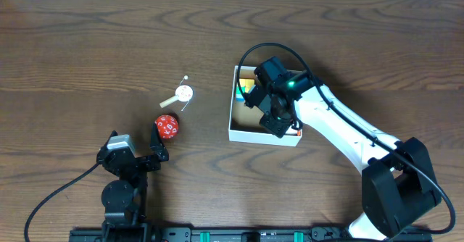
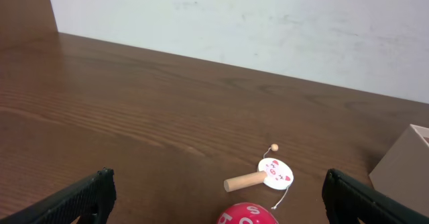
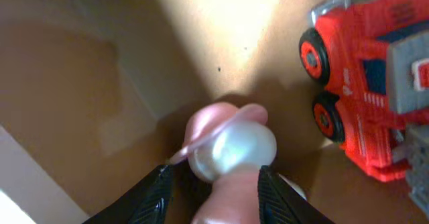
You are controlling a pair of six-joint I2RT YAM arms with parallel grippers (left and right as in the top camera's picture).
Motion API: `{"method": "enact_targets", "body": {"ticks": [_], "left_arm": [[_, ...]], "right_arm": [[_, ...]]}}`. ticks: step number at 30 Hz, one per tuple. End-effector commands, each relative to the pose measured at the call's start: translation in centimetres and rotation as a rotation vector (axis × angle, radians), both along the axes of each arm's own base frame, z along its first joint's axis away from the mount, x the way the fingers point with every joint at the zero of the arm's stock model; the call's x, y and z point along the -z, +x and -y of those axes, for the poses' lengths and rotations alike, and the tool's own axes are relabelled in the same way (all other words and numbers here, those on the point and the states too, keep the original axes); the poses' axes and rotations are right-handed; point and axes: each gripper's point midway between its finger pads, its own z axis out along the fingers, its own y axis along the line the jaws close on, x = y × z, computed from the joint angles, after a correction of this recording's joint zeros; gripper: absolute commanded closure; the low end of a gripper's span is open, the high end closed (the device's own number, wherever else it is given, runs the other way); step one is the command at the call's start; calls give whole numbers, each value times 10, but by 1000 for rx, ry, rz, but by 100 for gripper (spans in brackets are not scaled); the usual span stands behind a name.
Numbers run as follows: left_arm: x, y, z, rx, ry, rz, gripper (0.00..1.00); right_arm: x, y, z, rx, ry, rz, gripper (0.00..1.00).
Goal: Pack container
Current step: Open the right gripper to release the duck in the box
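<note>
The container is a white square box with a tan inside, standing right of the table's middle. My right gripper reaches down into it. Between its fingers stands a pink toy with a pearly ball, resting on the box floor. A dark gap shows between the left finger and the toy, so the jaws are open. A red toy truck lies in the box beside it. My left gripper stands wide open and empty just before a red numbered ball.
A small pig-faced paddle drum with a wooden handle and a beaded string lies on the table beyond the red ball. The box's corner shows at the right of the left wrist view. Yellow and blue items sit in the box's far left corner.
</note>
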Motion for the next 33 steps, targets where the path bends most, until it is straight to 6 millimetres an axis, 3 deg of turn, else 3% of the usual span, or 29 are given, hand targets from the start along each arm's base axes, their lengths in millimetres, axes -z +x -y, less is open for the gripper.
{"method": "enact_targets", "body": {"ticks": [1,6,20,23,27,33], "left_arm": [[19,-1,-3,-16,1,-59,2],[19,-1,-3,-16,1,-59,2],[19,-1,-3,-16,1,-59,2],[19,-1,-3,-16,1,-59,2],[19,-1,-3,-16,1,-59,2],[19,-1,-3,-16,1,-59,2]], "right_arm": [[5,-6,-9,26,62,-52,52],[3,-9,-22,16,132,-73,48],[-9,9,-26,10,143,5,37],[-28,19,-32,7,175,54,35],[-71,35,-37,35,227,165,30],[-131,48,-8,170,236,334,29]]}}
